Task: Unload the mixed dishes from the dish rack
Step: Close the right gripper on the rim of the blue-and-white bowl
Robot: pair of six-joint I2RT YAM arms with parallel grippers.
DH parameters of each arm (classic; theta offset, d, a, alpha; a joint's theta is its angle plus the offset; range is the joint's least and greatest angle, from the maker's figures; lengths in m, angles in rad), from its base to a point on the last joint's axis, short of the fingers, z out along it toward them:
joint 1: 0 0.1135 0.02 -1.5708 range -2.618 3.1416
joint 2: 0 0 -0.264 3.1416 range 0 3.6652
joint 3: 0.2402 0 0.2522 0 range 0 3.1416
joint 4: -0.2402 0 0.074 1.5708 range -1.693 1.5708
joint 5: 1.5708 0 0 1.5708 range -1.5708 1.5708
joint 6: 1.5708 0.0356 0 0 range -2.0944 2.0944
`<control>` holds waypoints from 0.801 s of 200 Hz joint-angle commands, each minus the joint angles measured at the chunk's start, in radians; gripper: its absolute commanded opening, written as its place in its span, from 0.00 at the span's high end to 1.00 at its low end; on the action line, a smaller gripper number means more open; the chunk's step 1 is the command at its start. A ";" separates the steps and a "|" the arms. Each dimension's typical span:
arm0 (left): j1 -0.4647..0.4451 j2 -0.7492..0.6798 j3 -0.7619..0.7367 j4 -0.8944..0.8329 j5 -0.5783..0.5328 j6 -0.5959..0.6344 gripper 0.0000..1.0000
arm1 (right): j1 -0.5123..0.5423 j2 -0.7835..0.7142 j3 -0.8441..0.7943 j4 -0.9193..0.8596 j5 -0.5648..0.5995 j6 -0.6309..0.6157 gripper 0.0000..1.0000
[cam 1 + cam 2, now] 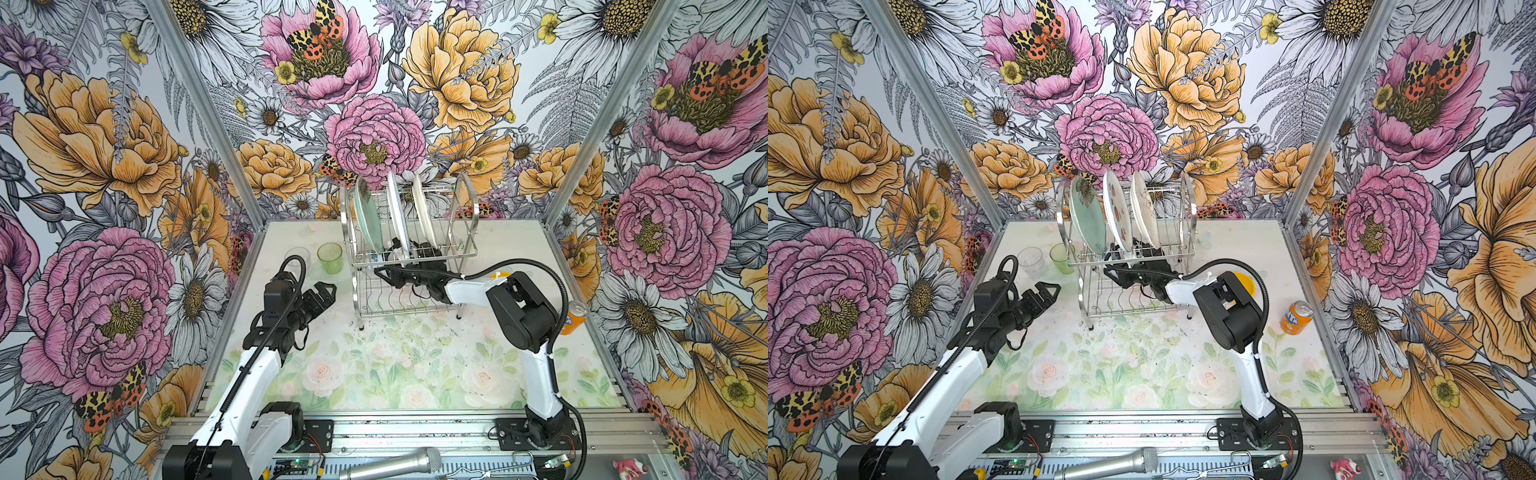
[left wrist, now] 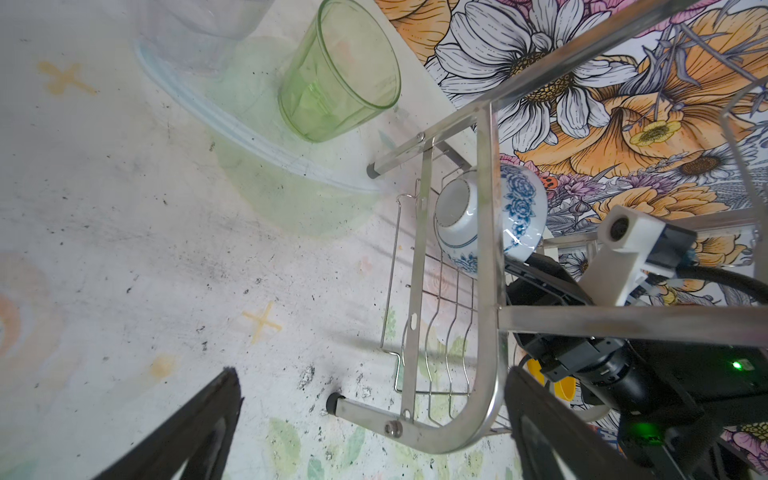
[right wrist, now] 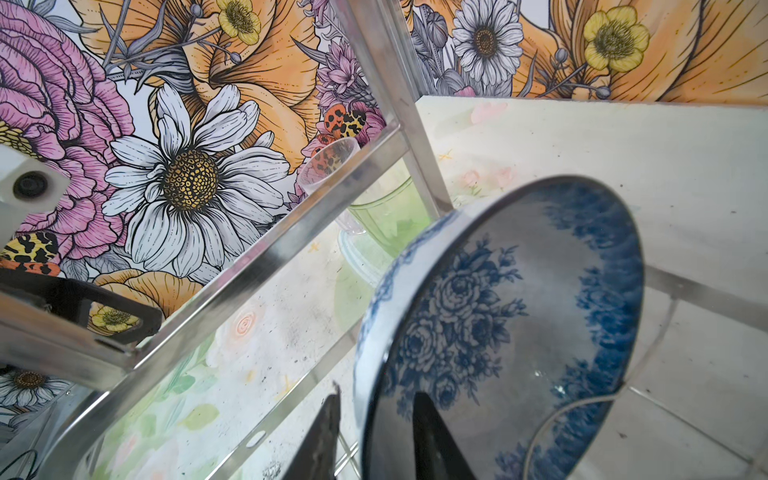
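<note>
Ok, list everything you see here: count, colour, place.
dish rack: one, steel, far middle of table
pale green plate, white plate, cream plate: three, upright on rack's upper shelf
blue-and-white bowl: one, tipped up in rack's lower tier
green tumbler: one, left of the rack
clear glass: one, left of the tumbler
yellow bowl: one, right of the rack
soda can: one, orange, table's right side
microphone: one, silver, front edge
pink toy: one, front right corner
left claw: one, black, open, left of the rack
right claw: one, black, fingers straddling the patterned bowl's rim
</note>
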 commanded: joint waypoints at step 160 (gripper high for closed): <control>-0.009 0.028 -0.012 0.056 0.021 0.000 0.01 | 0.001 0.037 0.057 0.051 -0.104 0.009 0.99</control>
